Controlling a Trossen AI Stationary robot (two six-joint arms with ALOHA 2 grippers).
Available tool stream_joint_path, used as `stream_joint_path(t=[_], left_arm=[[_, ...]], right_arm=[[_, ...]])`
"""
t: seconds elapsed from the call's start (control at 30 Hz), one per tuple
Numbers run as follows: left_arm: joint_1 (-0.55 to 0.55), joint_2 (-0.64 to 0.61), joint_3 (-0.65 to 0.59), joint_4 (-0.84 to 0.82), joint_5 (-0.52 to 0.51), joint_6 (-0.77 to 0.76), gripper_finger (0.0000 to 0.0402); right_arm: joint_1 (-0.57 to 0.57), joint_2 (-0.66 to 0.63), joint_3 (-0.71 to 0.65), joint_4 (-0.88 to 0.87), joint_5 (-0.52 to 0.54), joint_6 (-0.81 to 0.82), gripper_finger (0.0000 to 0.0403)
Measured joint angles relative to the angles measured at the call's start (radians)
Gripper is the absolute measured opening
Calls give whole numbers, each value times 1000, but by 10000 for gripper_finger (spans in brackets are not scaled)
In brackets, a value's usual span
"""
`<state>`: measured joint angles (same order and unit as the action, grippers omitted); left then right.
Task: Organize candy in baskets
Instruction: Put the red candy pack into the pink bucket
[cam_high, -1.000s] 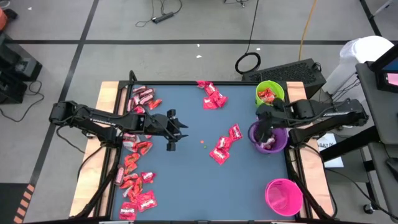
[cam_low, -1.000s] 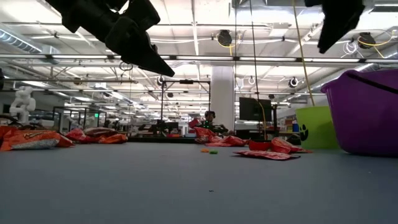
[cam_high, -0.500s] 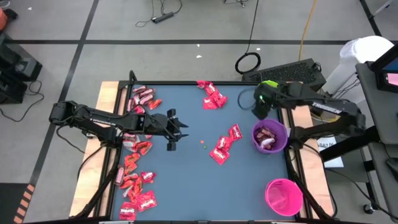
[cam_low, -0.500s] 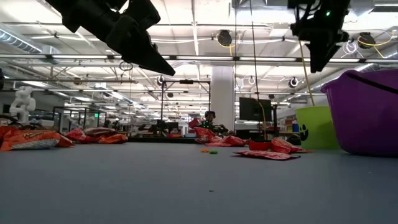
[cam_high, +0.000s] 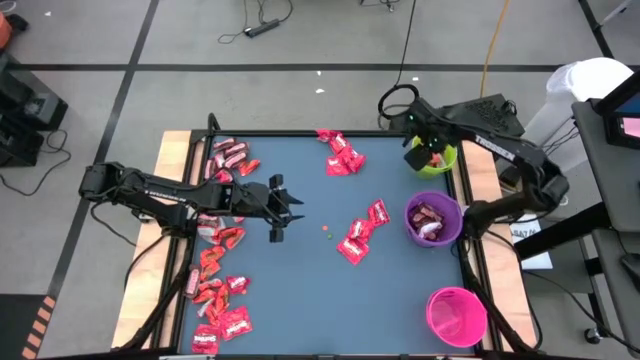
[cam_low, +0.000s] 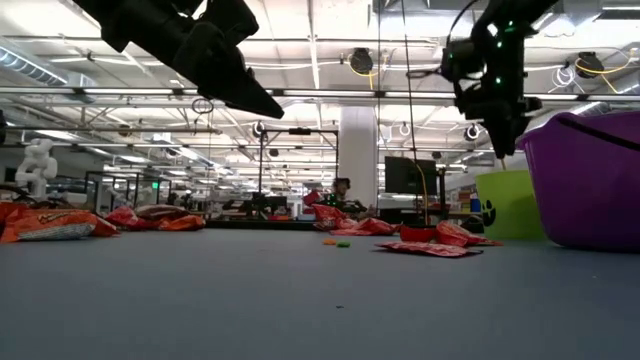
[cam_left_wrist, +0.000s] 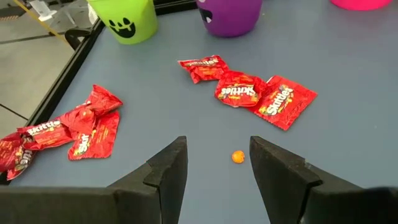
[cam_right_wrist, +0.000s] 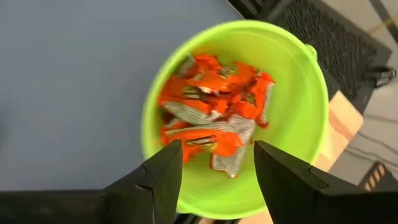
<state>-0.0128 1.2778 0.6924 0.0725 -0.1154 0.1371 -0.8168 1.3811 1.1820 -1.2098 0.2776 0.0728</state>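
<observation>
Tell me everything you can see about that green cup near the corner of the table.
The green basket is a round, lime-coloured cup that looks like smooth plastic, standing upright at the table's far right corner. A black grinning face is printed on its side, seen in the left wrist view. Inside lies a heap of orange-red wrapped candy. The right gripper hangs open above it, empty, not touching.

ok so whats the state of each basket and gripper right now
lime green basket: upright, holds orange-wrapped candy
purple basket: upright, holds candy
pink basket: upright, looks empty
left gripper: open, empty, above the table
right gripper: open, empty, over the lime green basket
</observation>
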Motion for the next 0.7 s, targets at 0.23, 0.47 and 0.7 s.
stream_joint_path(t=[0.23,0.47,0.7], left_arm=[[0,0,0,-1,0,0,180],[0,0,0,-3,0,0,180],[0,0,0,-2,1,1,180]], right_arm=[[-77,9,0,2,-75,-30,187],[-92,-1,0,2,-74,-33,187],[-92,-1,0,4,-71,-56,187]])
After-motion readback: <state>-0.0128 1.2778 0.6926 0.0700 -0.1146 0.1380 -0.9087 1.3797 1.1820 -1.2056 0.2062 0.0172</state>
